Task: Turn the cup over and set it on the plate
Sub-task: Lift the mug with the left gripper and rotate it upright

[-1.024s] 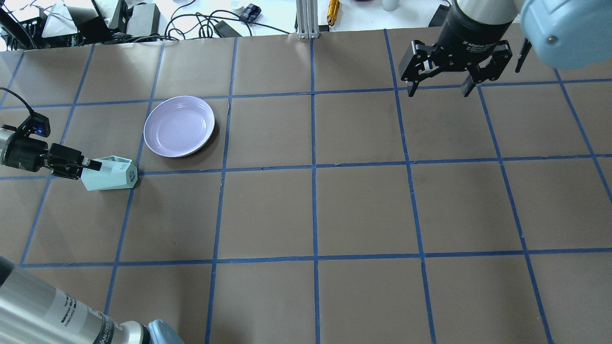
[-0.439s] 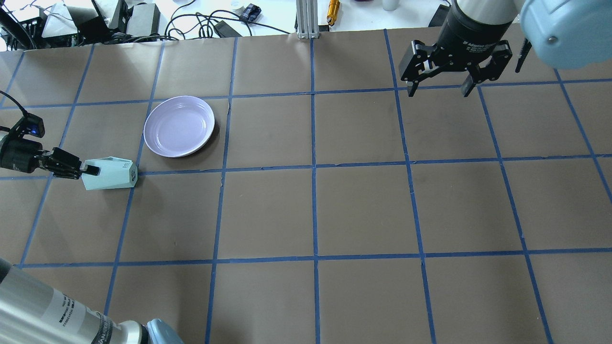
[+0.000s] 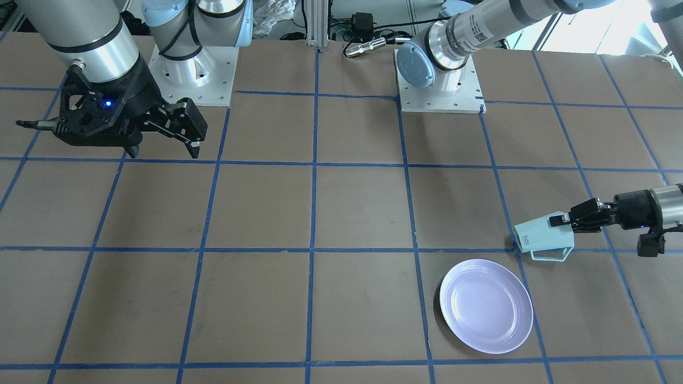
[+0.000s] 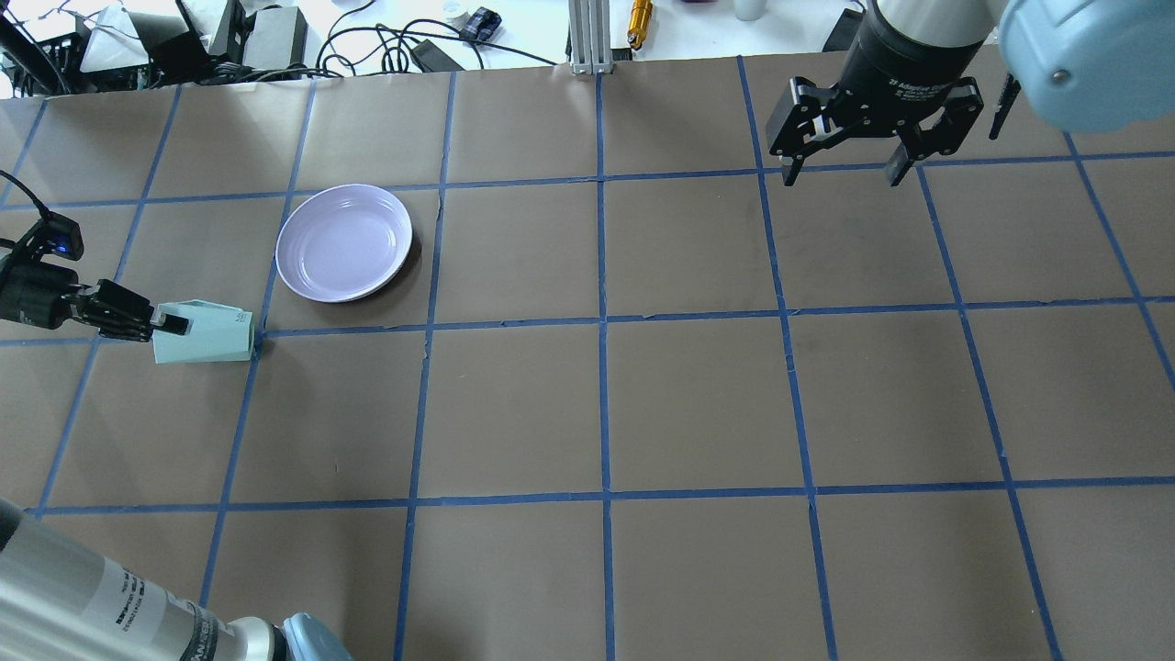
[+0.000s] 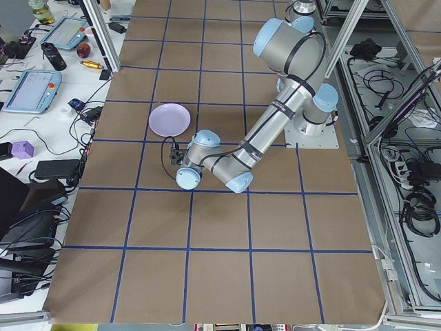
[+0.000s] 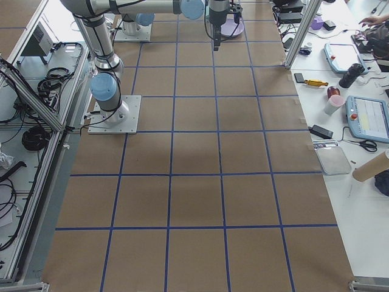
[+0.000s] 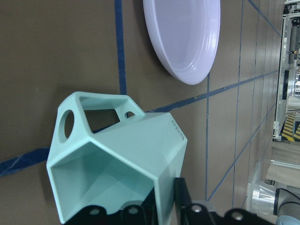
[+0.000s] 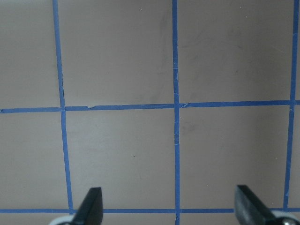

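Observation:
The mint-green cup (image 4: 207, 336) lies roughly on its side left of centre, mouth toward my left arm, base by a blue tape crossing, handle on the plate's side. It also shows in the front view (image 3: 541, 241) and the left wrist view (image 7: 122, 159). My left gripper (image 4: 168, 322) (image 3: 561, 220) is shut on the cup's wall at the rim, one finger inside. The lavender plate (image 4: 344, 241) (image 3: 486, 305) (image 7: 187, 37) sits empty just beyond the cup. My right gripper (image 4: 842, 176) (image 3: 163, 154) (image 8: 171, 208) is open and empty, high over the far right.
The table is brown paper with a blue tape grid (image 4: 601, 321). Cables and devices (image 4: 386, 41) and an aluminium post (image 4: 587, 37) stand beyond the far edge. The two arm bases (image 3: 192, 69) (image 3: 440, 85) are bolted at the robot's side.
My left gripper has closed on the cup's wall, and the cup has turned slightly. The right arm and the plate have not moved.

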